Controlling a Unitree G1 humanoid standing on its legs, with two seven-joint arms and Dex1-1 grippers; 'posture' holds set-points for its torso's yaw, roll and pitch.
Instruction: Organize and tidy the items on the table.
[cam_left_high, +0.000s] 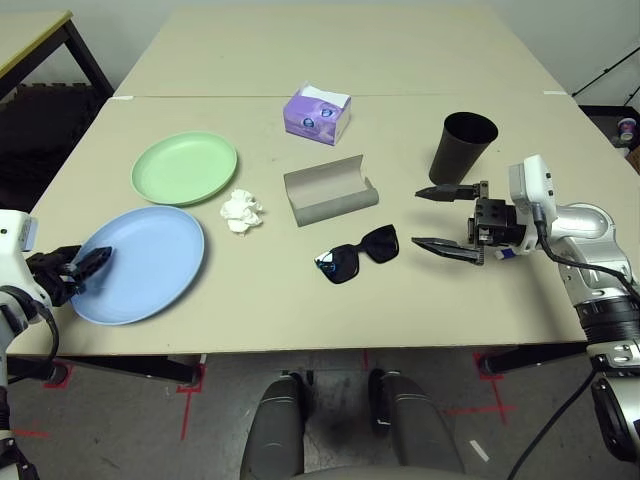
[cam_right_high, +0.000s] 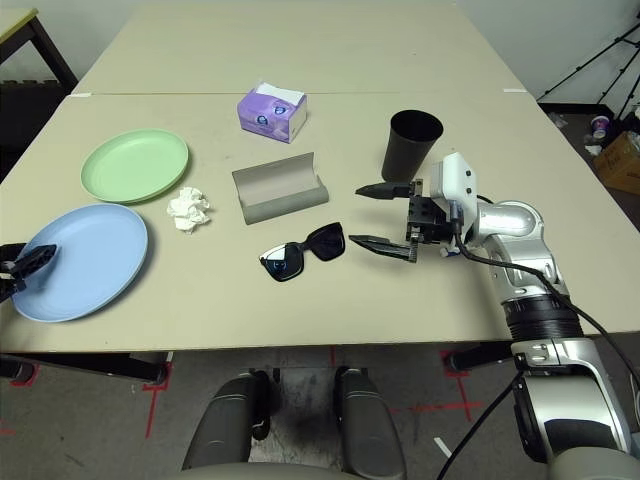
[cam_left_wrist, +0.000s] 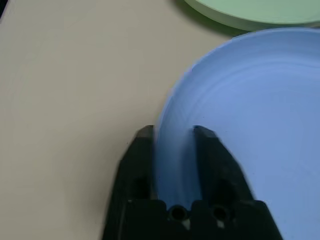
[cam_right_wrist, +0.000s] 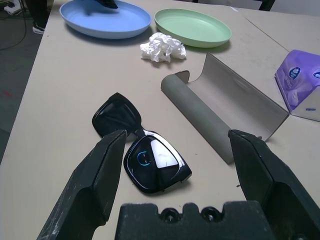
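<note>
blue plate (cam_left_high: 140, 262): lying flat near the front left corner of the bench, its outer left rim sitting between the two black fingers of the left hand.
left hand (cam_left_wrist: 172, 131): reaching in from the left edge, one finger (cam_left_wrist: 141, 150) on the outside of the blue rim and the other on the inside, closing on the rim but not yet pinching it.
green plate (cam_left_high: 184, 166): lying flat just behind the blue plate, close beside it; whether the two rims are touching is hard to tell.
crumpled white tissue (cam_left_high: 241, 210): sitting on the bench just to the right of both plates, apart from them.
grey glasses case (cam_left_high: 330, 190): lying open near the middle of the bench, to the right of the tissue, its curved shell facing up.
black sunglasses (cam_left_high: 358, 254): lying folded in front of the case, lenses toward the front edge, near the right hand.
right hand (cam_left_high: 438, 217): hovering level above the bench, pointing left toward the sunglasses, its two fingers spread wide and gripping nothing.
black cup (cam_left_high: 462, 147): standing upright behind the right hand, toward the right side.
purple tissue box (cam_left_high: 317, 113): standing behind the case, further back on the bench.
bench (cam_left_high: 400, 60): plain beige top carrying everything.
</note>
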